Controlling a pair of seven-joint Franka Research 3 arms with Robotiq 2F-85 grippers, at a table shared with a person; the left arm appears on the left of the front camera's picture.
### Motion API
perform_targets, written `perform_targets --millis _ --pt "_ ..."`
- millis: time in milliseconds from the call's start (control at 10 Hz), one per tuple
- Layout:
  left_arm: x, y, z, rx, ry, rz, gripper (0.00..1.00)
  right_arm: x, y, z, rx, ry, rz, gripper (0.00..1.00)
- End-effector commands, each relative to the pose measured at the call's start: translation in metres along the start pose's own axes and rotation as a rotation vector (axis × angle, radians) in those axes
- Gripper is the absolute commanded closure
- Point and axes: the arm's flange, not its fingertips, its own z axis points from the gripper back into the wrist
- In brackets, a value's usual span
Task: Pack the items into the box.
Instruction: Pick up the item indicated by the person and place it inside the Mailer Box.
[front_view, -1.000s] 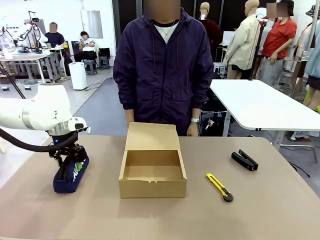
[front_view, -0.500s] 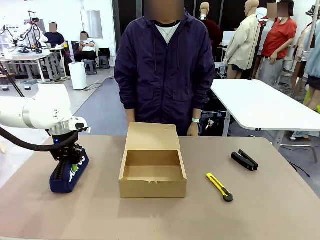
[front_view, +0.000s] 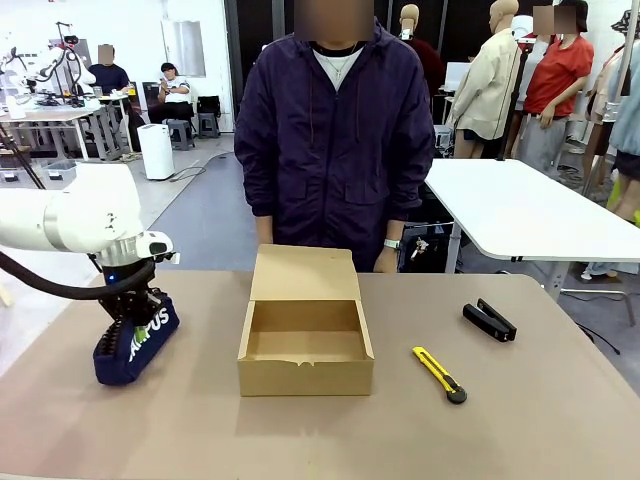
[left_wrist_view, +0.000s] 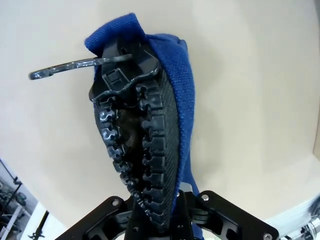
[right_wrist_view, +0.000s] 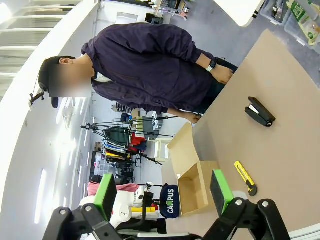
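Note:
At the table's left, my left gripper (front_view: 128, 318) is shut on the navy zip pouch (front_view: 134, 341), which rests tilted with white lettering showing. The left wrist view looks down the pouch (left_wrist_view: 177, 90) and its black zipper, held between the fingers at the bottom edge. The open cardboard box (front_view: 305, 335) stands at the table's middle, lid flap leaning back toward the person. A black stapler (front_view: 489, 320) and a yellow-and-black utility knife (front_view: 439, 374) lie to the right of it. My right gripper (right_wrist_view: 164, 192) is open, high above the table, with the box (right_wrist_view: 192, 187), knife (right_wrist_view: 245, 178) and stapler (right_wrist_view: 260, 112) far below.
A person in a dark purple jacket (front_view: 330, 140) stands at the far edge behind the box, hands low by the table edge. A white table (front_view: 520, 205) stands behind on the right. Bare tabletop (front_view: 320, 435) lies in front of the box.
My left gripper has closed on and turned the pouch, swinging its lower end left so the lettering faces the camera. The box, stapler and knife have not moved.

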Motion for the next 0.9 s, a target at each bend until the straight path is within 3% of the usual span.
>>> perform_targets --millis 0,400,600,800 --pt "-0.003 0.004 0.039 -0.023 -0.001 0.023 1.00 0.003 0.002 -0.003 0.031 -0.013 0.018 0.00" --pt "-0.016 0.008 0.193 0.033 -0.038 0.288 1.00 0.003 0.002 -0.003 0.031 -0.013 0.018 0.00" --pt "-0.028 0.014 0.218 -0.024 -0.093 0.289 1.00 0.003 0.002 -0.003 0.031 -0.013 0.018 0.00" --pt "-0.032 0.011 0.210 0.003 -0.057 0.260 1.00 0.003 0.002 -0.003 0.031 -0.013 0.018 0.00"
